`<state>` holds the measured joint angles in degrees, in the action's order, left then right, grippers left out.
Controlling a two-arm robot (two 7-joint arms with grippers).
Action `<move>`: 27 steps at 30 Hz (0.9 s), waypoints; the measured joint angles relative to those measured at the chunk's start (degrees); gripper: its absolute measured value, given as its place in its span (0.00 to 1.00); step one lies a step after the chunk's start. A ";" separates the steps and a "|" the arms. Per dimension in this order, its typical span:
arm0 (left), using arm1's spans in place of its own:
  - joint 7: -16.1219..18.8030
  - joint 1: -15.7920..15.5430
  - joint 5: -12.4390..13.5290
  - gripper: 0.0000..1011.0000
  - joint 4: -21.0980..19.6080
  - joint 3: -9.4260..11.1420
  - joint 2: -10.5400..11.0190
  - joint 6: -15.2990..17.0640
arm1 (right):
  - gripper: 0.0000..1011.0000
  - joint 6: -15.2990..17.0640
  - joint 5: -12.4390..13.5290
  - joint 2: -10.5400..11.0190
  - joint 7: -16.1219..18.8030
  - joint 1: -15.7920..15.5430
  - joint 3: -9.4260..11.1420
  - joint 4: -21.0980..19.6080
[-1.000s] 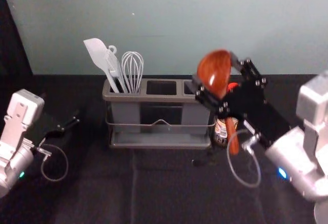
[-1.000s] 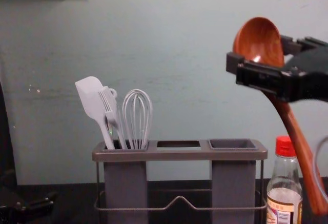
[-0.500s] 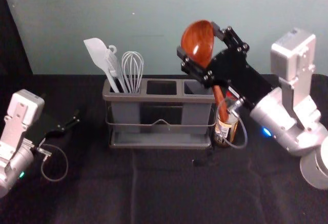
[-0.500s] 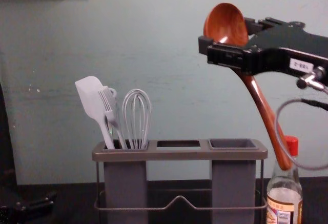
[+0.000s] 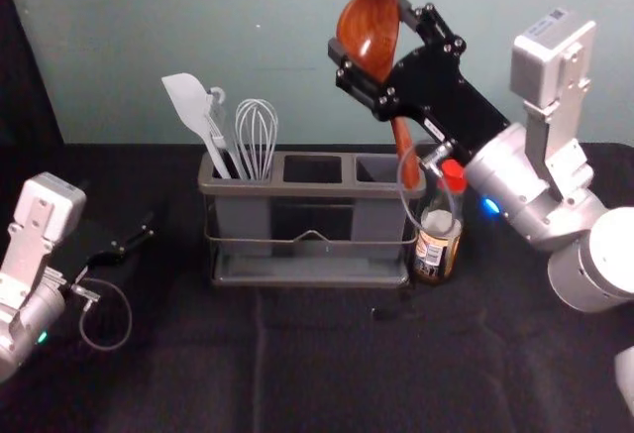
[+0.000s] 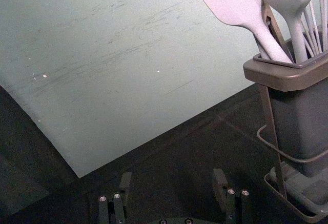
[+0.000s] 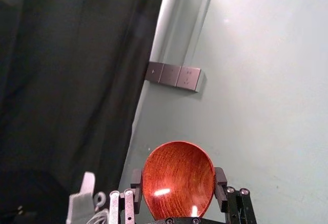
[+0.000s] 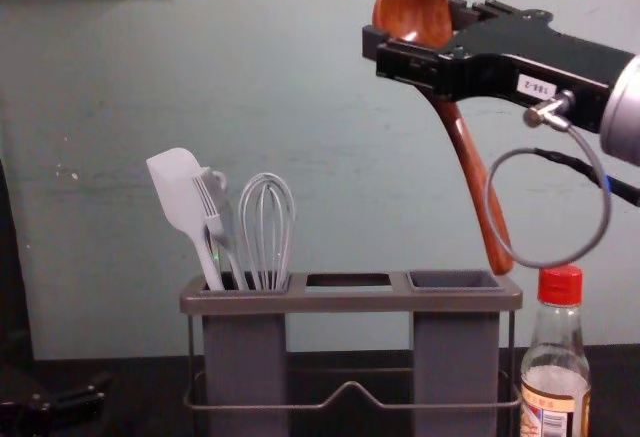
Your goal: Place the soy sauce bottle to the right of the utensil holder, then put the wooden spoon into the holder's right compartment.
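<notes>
The first half of the task looks done: the soy sauce bottle (image 5: 436,245) stands upright just beside the right end of the utensil holder (image 8: 350,302), with its red cap (image 8: 560,285) on and no gripper at it. The second half is under way but unfinished. The right gripper (image 5: 370,27), above the right part of the holder, has its fingers clamped on the wooden spoon (image 8: 468,162), one on each side around the bowl. The spoon hangs bowl up and handle down, tilted, with the handle's lower end near the holder's right end, by the rim of the right compartment (image 8: 455,347). Whether the tip touches that rim I cannot tell, but it is not inside.

What remains, as I judge it, is to bring the handle a little inward over the holder's right opening, set it more upright, lower it and let go. At this slant the tip could catch on the holder's rim or slip down outside it, towards the bottle.

The holder's left compartment has a spatula (image 5: 188,106) and a whisk (image 5: 257,141) in it. The left gripper (image 6: 173,178) is idle to the left of the holder, its fingers apart with nothing between them.
</notes>
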<state>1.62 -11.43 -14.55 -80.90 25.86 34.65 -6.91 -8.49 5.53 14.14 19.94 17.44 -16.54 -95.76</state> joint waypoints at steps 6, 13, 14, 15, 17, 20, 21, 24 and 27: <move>0.00 0.00 0.00 1.00 0.00 0.00 0.00 0.00 | 0.83 -3.63 1.00 -1.10 -0.69 1.99 -0.46 4.09; 0.00 0.00 0.00 1.00 0.00 0.00 0.00 0.00 | 0.83 -7.36 1.42 -2.68 -1.49 3.60 -0.67 8.88; 0.00 0.00 0.00 1.00 0.00 0.00 0.00 0.00 | 0.83 -8.07 1.46 -2.87 -1.57 3.72 -0.68 9.42; 0.00 0.00 0.00 1.00 0.00 0.00 0.00 0.00 | 0.83 -8.78 1.59 -3.10 -1.64 3.83 -0.67 10.07; 0.00 0.00 0.00 1.00 0.00 0.00 0.00 0.00 | 0.83 -11.25 2.00 -3.82 -1.66 4.02 -0.58 11.88; 0.00 0.00 0.00 1.00 0.00 0.00 0.00 0.00 | 0.83 -13.68 2.34 -4.53 -1.62 4.17 -0.43 13.76; 0.00 0.00 0.00 1.00 0.00 0.00 0.00 0.00 | 0.83 -15.25 2.53 -4.97 -1.57 4.22 -0.31 15.05; 0.00 0.00 0.00 1.00 0.00 0.00 0.00 0.00 | 0.83 -17.97 2.70 -5.58 -1.14 4.16 -0.19 16.90; 0.00 0.00 0.00 1.00 0.00 0.00 0.00 0.00 | 0.83 -20.98 2.64 -6.13 -0.84 3.82 -0.01 18.62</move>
<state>1.62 -11.43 -14.55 -80.90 25.86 34.65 -6.90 -29.48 8.18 8.01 19.10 21.26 -16.55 -77.14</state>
